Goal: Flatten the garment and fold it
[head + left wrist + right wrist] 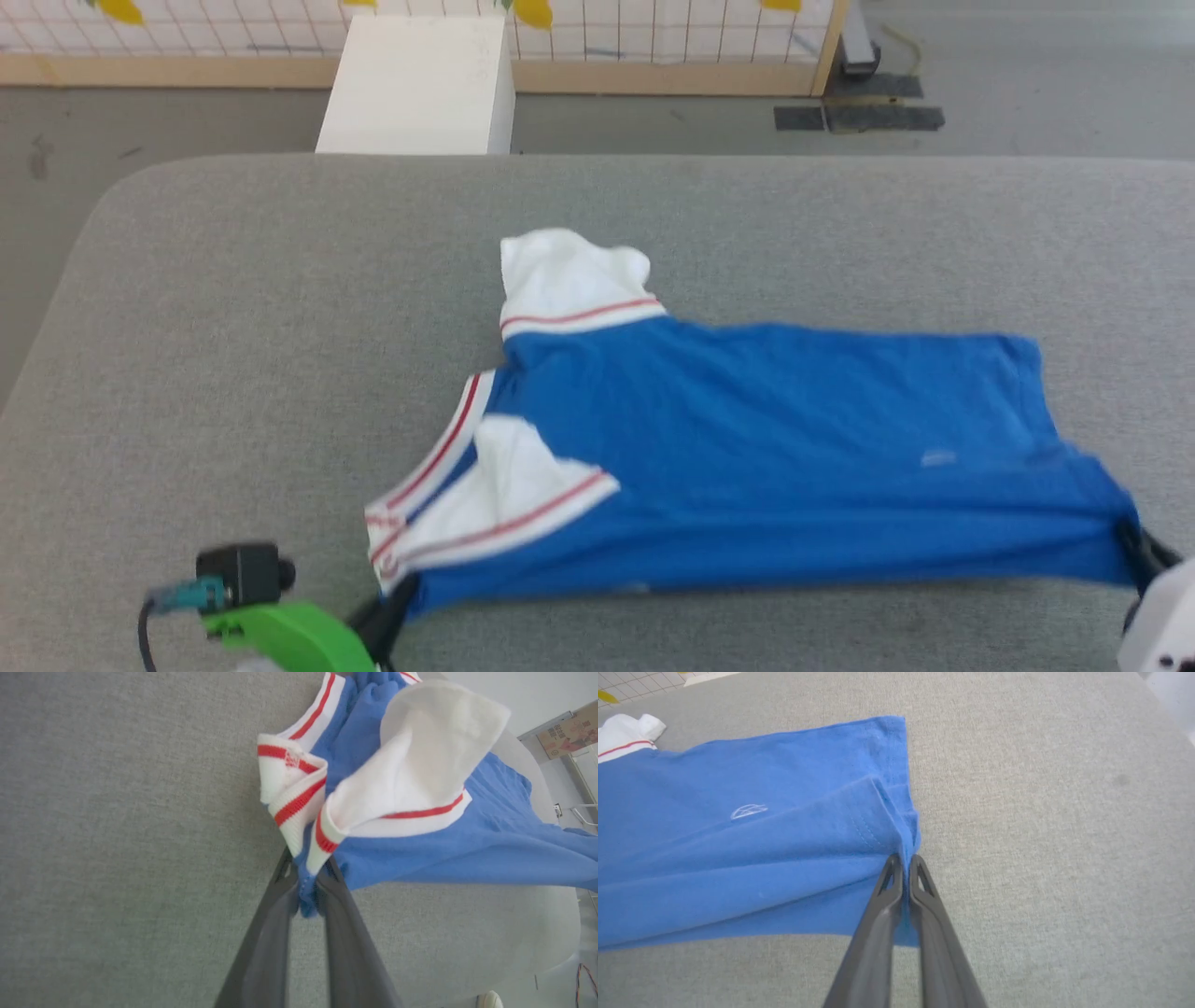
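Observation:
The royal-blue garment (766, 448) lies stretched sideways across the grey table (233, 308), neckband and white sleeves at the left, hem at the right. One white sleeve (569, 275) points to the far side; the other is folded over the body near the striped neckband (434, 457). My left gripper (397, 607) is shut on the near shoulder corner beside the neckband (292, 791); its fingers (271, 933) pinch blue cloth. My right gripper (1134, 551) is shut on the near hem corner (903, 844). The near edge hangs taut between both grippers, slightly lifted.
A white box (420, 84) stands on the floor behind the table's far edge, in front of a wooden-framed grid partition (653, 56). Bare grey table surface extends left of the garment and beyond it.

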